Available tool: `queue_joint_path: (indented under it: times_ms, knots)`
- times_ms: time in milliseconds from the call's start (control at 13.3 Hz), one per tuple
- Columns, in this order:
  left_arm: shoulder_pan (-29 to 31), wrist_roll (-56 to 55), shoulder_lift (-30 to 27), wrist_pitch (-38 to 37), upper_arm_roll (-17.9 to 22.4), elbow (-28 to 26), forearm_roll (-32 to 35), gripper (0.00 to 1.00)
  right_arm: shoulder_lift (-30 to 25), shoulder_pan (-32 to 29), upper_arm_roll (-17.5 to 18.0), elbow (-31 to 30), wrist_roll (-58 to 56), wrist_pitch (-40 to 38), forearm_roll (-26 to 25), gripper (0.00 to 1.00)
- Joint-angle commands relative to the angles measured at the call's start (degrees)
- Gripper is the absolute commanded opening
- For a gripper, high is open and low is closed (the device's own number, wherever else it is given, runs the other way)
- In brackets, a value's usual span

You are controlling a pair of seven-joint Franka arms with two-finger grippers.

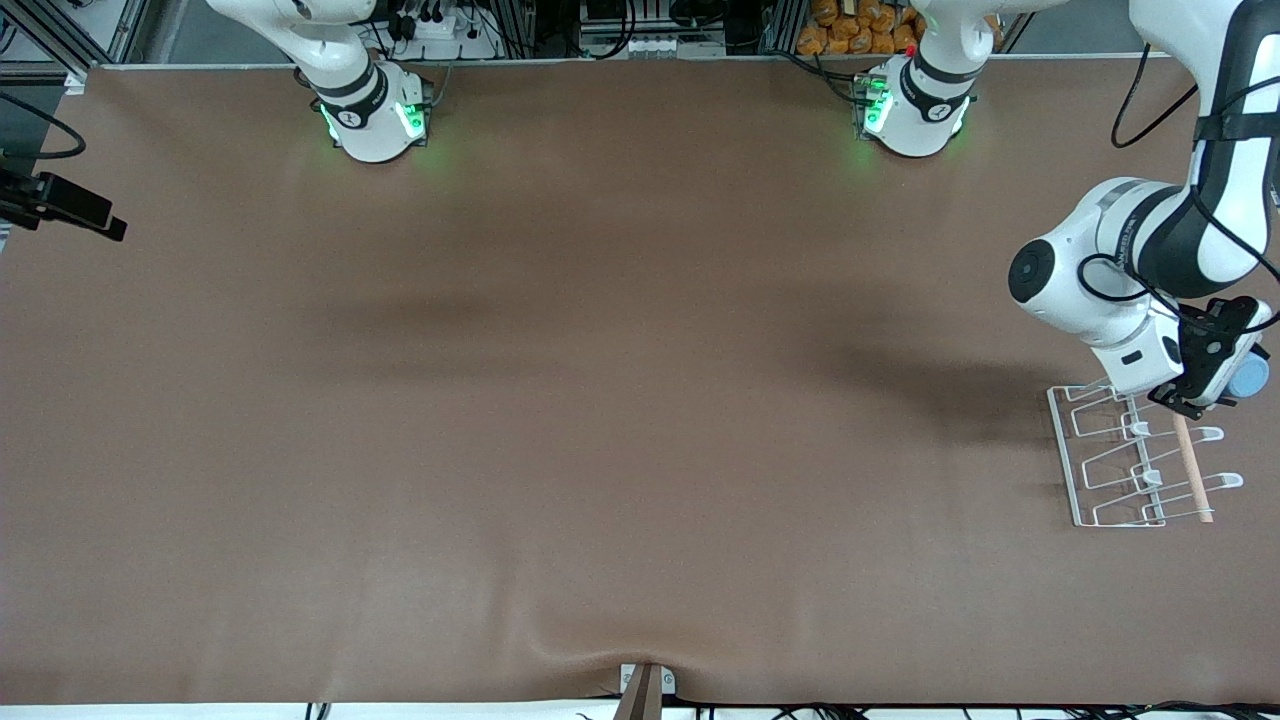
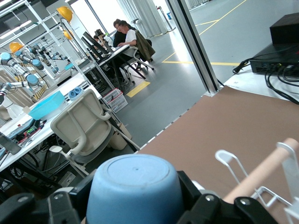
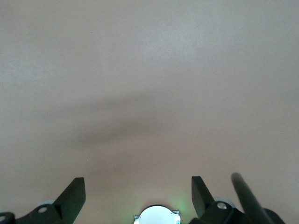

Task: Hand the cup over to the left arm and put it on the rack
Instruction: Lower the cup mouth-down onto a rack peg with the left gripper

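My left gripper (image 1: 1212, 372) is shut on the light-blue cup (image 1: 1250, 378) and holds it on its side over the end of the white wire rack (image 1: 1110, 470) that is farther from the front camera. In the left wrist view the cup's flat base (image 2: 134, 182) faces the camera between the black fingers (image 2: 189, 189). A white prong (image 2: 229, 161) and the rack's wooden dowel (image 2: 261, 172) show beside the cup. The dowel (image 1: 1192, 465) runs along the rack's side toward the table edge. My right gripper (image 3: 138, 191) is open and empty, high over bare table; it is at the left edge of the front view.
The rack stands near the table edge at the left arm's end. The black right gripper (image 1: 60, 205) juts in at the right arm's end. The arm bases (image 1: 375, 115) stand along the table's top edge. A chair (image 2: 84, 126) and desks show past the table edge.
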Motion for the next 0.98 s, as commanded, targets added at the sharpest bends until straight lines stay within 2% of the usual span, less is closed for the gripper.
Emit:
queue_joint_path:
  times_ms: [0,901]
  knots:
    - [-1.9,-2.9,0.7,-1.8,-0.9,-0.1,1.8,0.00,-1.4,0.1,0.2,-0.8,0.1,0.5,0.2,1.00]
    - [-2.5,-9.3,5.7,-3.7,-0.8,0.5,5.5,0.00,-0.8,0.0,0.0,1.4,0.3,-1.6,-0.3,1.00]
